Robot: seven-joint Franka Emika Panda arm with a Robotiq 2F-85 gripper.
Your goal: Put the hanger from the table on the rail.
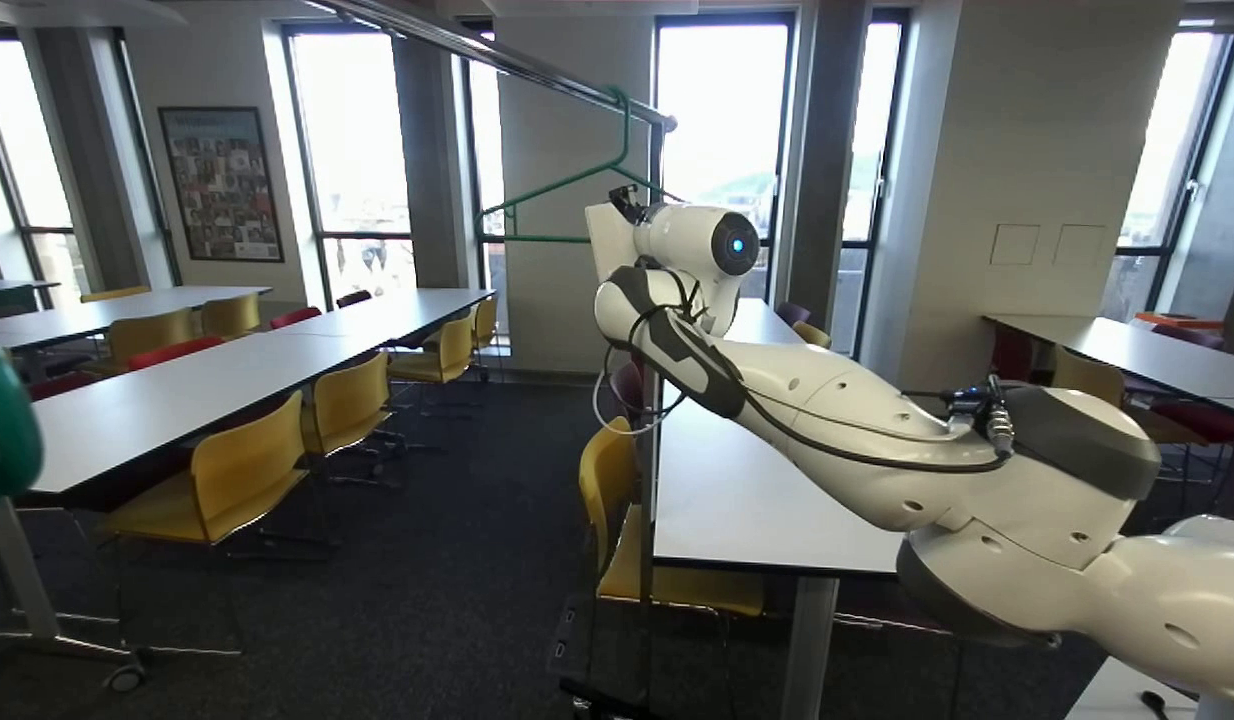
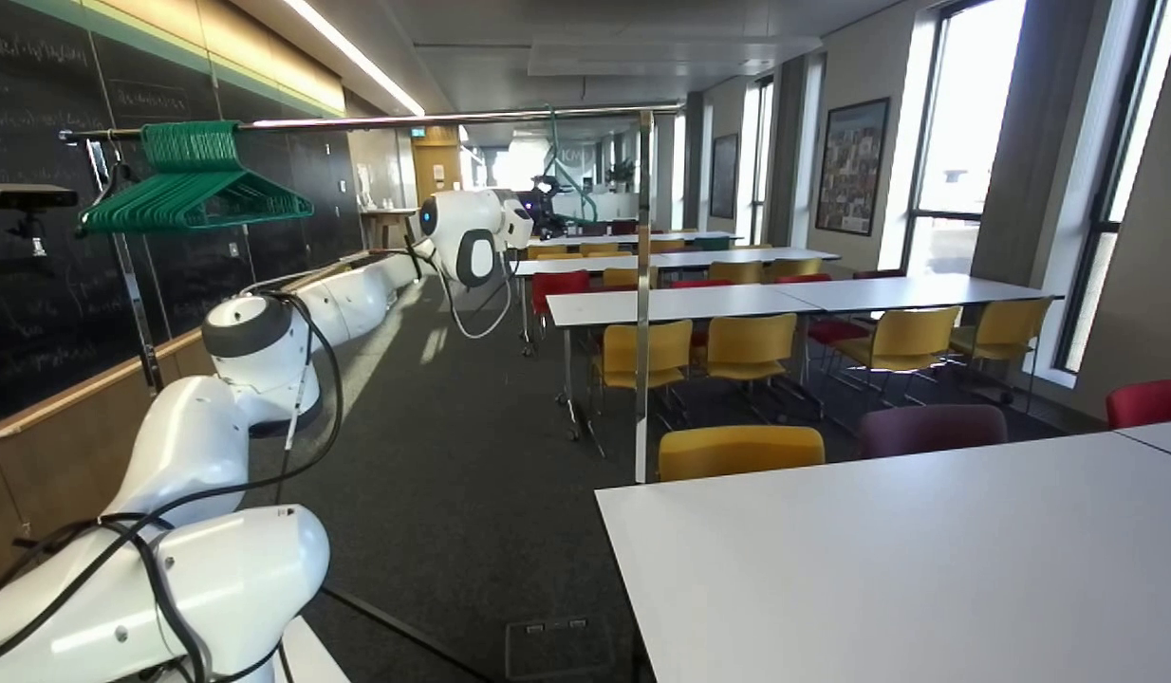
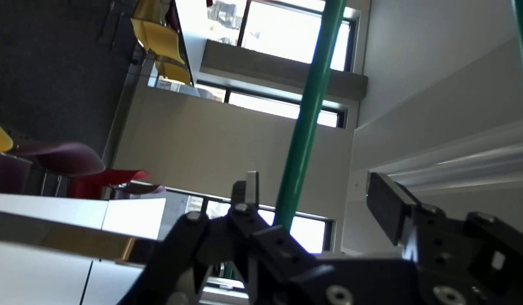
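The green hanger (image 1: 557,184) hangs by its hook over the grey metal rail (image 1: 497,58), near the rail's end. In an exterior view the hanger (image 2: 568,175) also hangs from the rail (image 2: 377,120), beside an upright post. My gripper (image 3: 314,186) is open. In the wrist view a green bar of the hanger (image 3: 306,123) runs between the two fingers, nearer the left one, apart from both pads. Its lower end is hidden behind that finger. In an exterior view the gripper (image 2: 548,207) is small and dark. The white table (image 2: 889,569) is in the foreground, with no hanger on it.
Several green hangers (image 2: 196,180) hang bunched at the rail's other end, with a black hanger (image 2: 116,180). An upright post (image 2: 642,313) (image 1: 649,490) holds up the rail; it also shows close to my wrist. Yellow chairs (image 1: 247,465) and long tables (image 1: 227,385) stand around.
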